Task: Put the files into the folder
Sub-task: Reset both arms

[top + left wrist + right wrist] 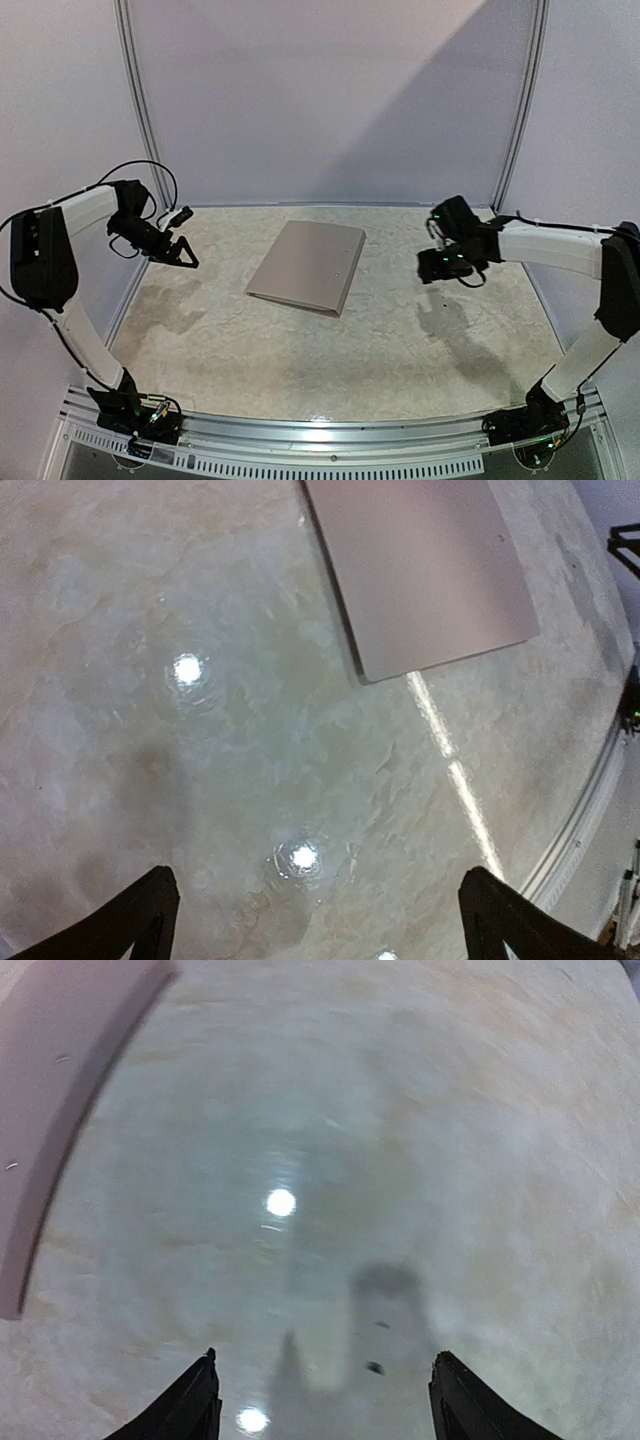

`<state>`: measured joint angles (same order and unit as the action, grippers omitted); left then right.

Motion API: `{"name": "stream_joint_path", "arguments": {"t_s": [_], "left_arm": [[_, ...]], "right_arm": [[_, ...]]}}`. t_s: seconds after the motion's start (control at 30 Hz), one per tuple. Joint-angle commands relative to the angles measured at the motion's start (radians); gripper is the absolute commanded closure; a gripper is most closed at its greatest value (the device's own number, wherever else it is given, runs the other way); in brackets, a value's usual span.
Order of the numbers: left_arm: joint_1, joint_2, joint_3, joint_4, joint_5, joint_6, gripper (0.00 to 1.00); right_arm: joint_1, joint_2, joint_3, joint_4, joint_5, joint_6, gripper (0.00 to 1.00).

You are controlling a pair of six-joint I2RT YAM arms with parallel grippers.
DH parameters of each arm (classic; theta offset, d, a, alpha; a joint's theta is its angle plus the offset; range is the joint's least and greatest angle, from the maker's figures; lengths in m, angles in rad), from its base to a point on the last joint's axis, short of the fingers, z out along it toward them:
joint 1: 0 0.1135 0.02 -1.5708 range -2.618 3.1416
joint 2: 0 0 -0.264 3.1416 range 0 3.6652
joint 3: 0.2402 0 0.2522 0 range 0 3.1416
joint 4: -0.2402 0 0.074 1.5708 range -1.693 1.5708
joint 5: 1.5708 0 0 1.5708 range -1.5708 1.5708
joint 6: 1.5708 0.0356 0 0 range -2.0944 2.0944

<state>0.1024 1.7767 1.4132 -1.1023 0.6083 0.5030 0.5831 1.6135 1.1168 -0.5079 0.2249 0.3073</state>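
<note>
Pale mottled counter [400, 370] carried flat taupe rectangular folder [306, 266], closed, long axis near-to-far, roughly midway between left pincer [183, 258] and right pincer [432, 270], both spread apart, empty.

A flat, rectangular, taupe grey-brown folder [305, 267] lies closed on the pale, mottled, stone-look counter [400, 345], a little beyond its middle and turned at a slight angle to the edges. The black left gripper [186, 256] hangs above the counter's far left side with its fingers spread, pointing towards the folder but well apart from it. The black right gripper [437, 268] hovers off the folder's right side, also apart from it, and its shadow falls on the counter just below.
</note>
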Motion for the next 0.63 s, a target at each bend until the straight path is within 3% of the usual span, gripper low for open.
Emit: {"name": "stream_joint_path", "arguments": {"t_s": [0.0, 0.17, 0.3, 0.43, 0.6], "left_arm": [[0.025, -0.151, -0.207, 0.303, -0.111, -0.111, 0.00], [0.030, -0.304, -0.426, 0.585, -0.196, -0.250, 0.01], [0.030, -0.451, -0.648, 0.921, -0.246, -0.422, 0.00], [0.028, -0.554, -0.801, 1.192, -0.398, -0.554, 0.00], [0.028, -0.535, -0.810, 1.205, -0.495, -0.557, 0.00]], "right_arm": [[-0.254, -0.230, -0.256, 0.114, -0.101, 0.212, 0.27], [-0.446, -0.519, -0.492, 0.274, -0.039, 0.211, 0.14], [-0.451, -0.644, -0.579, 0.365, 0.091, 0.187, 0.06], [-0.451, -0.663, -0.609, 0.397, 0.178, 0.205, 0.04], [-0.451, -0.663, -0.653, 0.482, 0.114, 0.133, 0.06]]}}
